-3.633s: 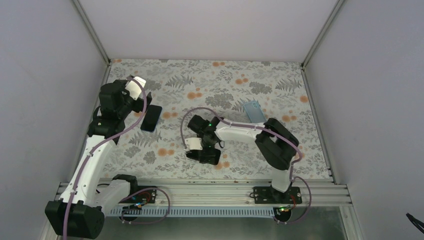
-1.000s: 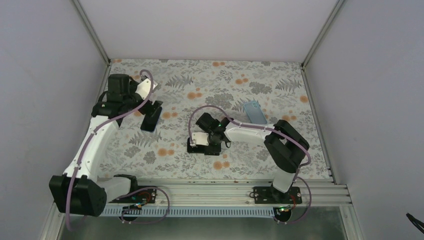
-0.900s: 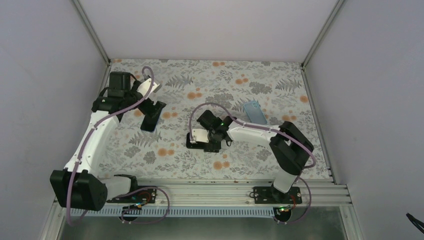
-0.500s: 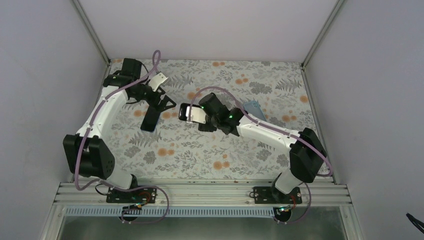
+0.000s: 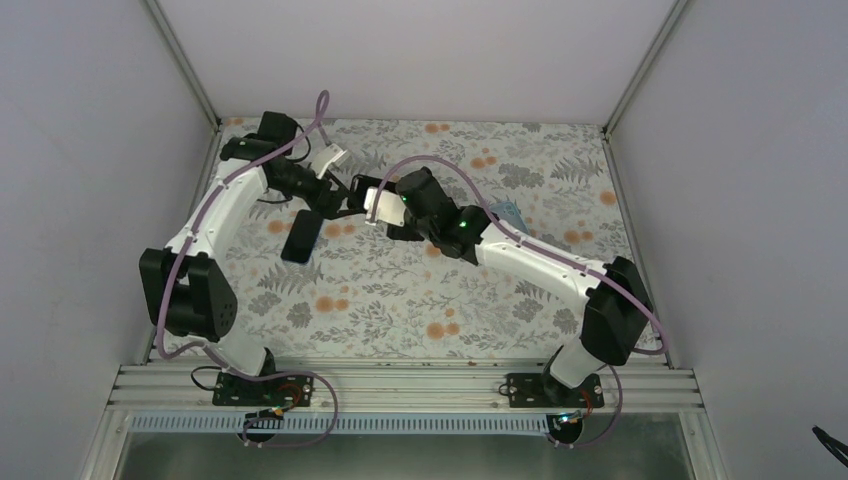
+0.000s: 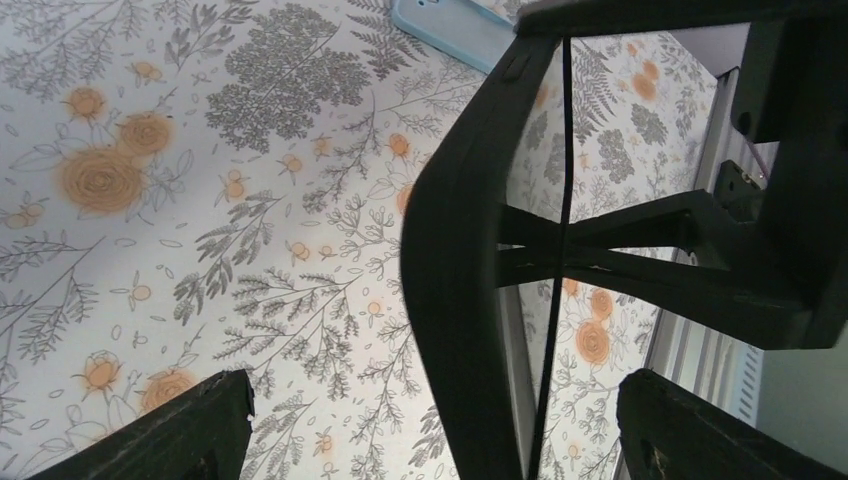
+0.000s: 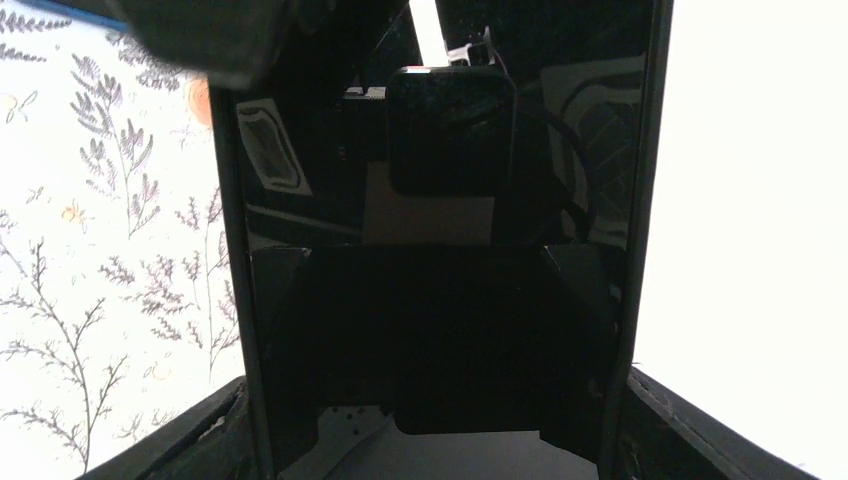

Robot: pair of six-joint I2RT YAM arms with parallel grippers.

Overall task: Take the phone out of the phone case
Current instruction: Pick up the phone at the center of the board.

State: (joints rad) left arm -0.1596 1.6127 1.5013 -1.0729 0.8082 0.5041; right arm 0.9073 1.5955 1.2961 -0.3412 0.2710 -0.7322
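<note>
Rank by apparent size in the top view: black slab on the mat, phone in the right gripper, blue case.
1. black slab, flat on the mat, fully visible.
2. phone in the right gripper, raised and tilted, so its rank is unsure.
3. blue case, mostly covered by the right arm.

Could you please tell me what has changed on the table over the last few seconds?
The right gripper, shut on the black phone, has carried it from the table's near middle up toward the far side. The left gripper has swung away from the dark slab to meet it, jaws open on either side of the phone, not gripping. The dark slab and the light blue case lie where they were.
</note>
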